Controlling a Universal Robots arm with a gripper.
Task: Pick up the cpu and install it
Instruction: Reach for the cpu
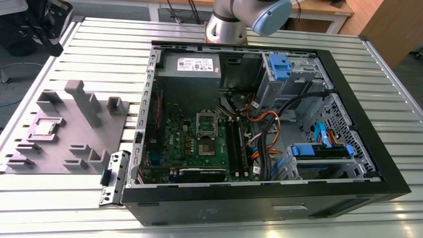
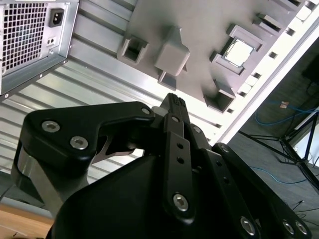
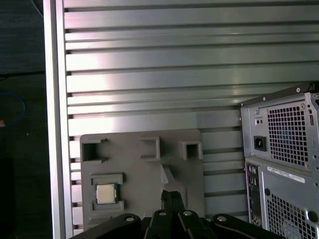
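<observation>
Gripper (image 2: 174,101) hangs high over the slatted table (image 3: 149,59); its fingers are pressed together with nothing pinched between them; in both wrist views it is well apart from the grey tray (image 3: 134,174)

The cpu (image 3: 105,193) lies flat in a square pocket of that tray, silvery top up, untouched; in the exterior view the tray sits on the exterior view's left of the open computer case (image 1: 264,203); the chip is well apart from the socket frame (image 1: 207,124) on the board inside

Judged step: approach for the pick, no contact made; task barely under way

Doing it well, as I read it: the fingers must be spread before any descent, since closed they cannot straddle the chip; line the jaws square to the chip's edges and centre over it; raised lips hug the pocket on some sides, so the freer sides look the better place for the fingers; come straight down, avoiding the taller tray blocks nearby; grip lightly on the rim, keeping the chip level
</observation>
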